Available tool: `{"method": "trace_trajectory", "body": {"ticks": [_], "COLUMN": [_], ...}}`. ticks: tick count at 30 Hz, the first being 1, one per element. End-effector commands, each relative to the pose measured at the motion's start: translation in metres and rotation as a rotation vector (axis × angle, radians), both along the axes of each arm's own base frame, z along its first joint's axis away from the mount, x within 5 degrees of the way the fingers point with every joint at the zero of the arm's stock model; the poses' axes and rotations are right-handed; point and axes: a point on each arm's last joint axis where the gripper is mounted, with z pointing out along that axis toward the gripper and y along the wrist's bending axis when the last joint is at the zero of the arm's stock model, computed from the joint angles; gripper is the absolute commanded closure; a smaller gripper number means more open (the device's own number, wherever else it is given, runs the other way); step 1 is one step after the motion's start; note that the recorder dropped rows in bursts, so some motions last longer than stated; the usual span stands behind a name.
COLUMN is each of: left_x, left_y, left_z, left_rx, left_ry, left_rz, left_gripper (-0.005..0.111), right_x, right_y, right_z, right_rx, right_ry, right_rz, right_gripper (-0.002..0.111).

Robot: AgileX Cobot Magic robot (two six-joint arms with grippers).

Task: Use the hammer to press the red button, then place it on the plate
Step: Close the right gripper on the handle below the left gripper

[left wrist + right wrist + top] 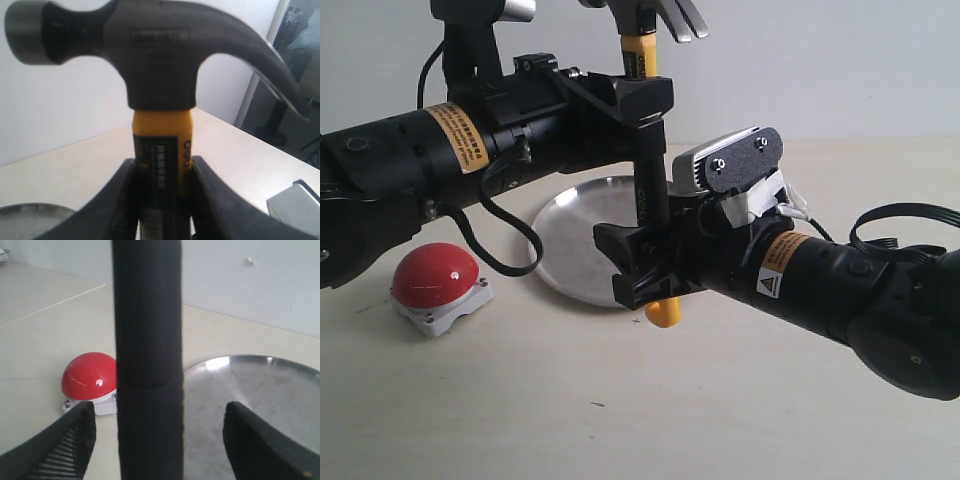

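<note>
The hammer (651, 190) is upright in mid-air, head up, above the near edge of the plate (575, 225), touching neither plate nor table (620, 410). The left gripper (642, 100) is clamped on the yellow-and-black part of the handle just under the head; in the left wrist view both fingers (127, 200) press flat against the handle. The right gripper (642, 268) sits lower, around the black grip, with its jaws spread wide. In the right wrist view there is a clear gap on each side between handle and ribbed pads (65, 445), so nothing is pinched there.

It looks like a handover or regrip: one arm carries the weight high up while the other brackets the lower grip, probably for a better swing at the red button (435, 275). The button sits on the table to the left, just beside the plate, untouched; pressing is judged not yet done.

Hidden:
- The hammer head is cut off at the top of the exterior view.
- Only the yellow butt end (662, 315) shows below the right gripper.
- The arms cover the right part of the plate.
- The handle blocks one edge of the button's base in the right wrist view.
</note>
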Motion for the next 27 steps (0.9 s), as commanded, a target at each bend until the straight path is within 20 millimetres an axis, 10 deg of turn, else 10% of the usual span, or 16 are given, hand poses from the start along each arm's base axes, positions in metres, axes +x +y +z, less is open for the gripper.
{"method": "trace_trajectory", "body": {"ticks": [1, 17, 27], "left_x": [-0.0009, -0.0009, -0.0009], "left_y": [-0.0015, -0.0015, -0.0015], "left_z": [0.0149, 0.0146, 0.0146], "left_rx": [-0.079, -0.077, -0.077], "left_ry": [-0.058, -0.056, -0.056], "left_rz": [-0.013, -0.013, -0.013], "left_gripper": [0.107, 0.107, 0.107], "right_x": [0.0008, 0.0003, 0.0000], "right_y": [0.0014, 0.0018, 0.0021], "right_z": [0.0010, 0.0009, 0.0008], "right_rx": [0.012, 0.018, 0.012], "right_ry": [0.000, 0.008, 0.003], "right_rz": [-0.002, 0.003, 0.010], "right_gripper": [0.041, 0.060, 0.108]}}
